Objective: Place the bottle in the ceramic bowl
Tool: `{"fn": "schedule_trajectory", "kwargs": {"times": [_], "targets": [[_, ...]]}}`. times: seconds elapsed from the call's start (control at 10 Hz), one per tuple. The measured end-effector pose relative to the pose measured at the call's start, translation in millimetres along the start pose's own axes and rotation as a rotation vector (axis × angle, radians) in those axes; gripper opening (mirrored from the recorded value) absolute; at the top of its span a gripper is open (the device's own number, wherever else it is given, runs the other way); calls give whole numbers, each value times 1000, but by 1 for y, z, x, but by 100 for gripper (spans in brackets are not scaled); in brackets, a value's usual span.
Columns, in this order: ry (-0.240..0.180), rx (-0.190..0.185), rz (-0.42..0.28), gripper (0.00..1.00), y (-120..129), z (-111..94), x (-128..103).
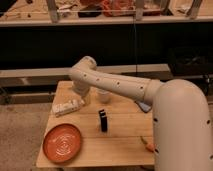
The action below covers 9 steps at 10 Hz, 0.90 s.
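The robot's pale arm (120, 87) is stretching in from the right across the wooden worktop (125, 135). It is bending at a rounded joint above the far left part of the surface and pointing down from there. The pincer (84, 98) is hanging at the end of that downward section, well above the worktop and just beside the right end of the bottle (67, 107). Its jaws are standing apart and are gripping nothing.

The bottle is lying on its side on the left part of the worktop, its long axis running roughly left to right with the right end a little farther back. Whether the pincer is touching it is not possible to tell.

The bowl (62, 143) is sitting near the front left corner, in front of the bottle and apart from it. It is showing pale rings in its middle and is holding nothing.

A pale cup (103, 95) is standing upright just to the right of the pincer, close under the arm. A black block (103, 120) is standing upright near the middle of the worktop, in front of the cup. An orange object (147, 144) is lying near the front right edge, partly hidden by the robot's body. A bluish item (144, 106) is peeking out from under the arm on the right side.
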Motion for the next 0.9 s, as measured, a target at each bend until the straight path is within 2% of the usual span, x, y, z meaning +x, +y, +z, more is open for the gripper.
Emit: {"fn": "schedule_trajectory", "kwargs": {"times": [0.2, 0.5, 0.9], "targets": [[-15, -3, 8, 80, -4, 6, -7], [-48, -15, 25, 80, -2, 27, -14], [-85, -31, 47, 80, -8, 46, -21]]}}
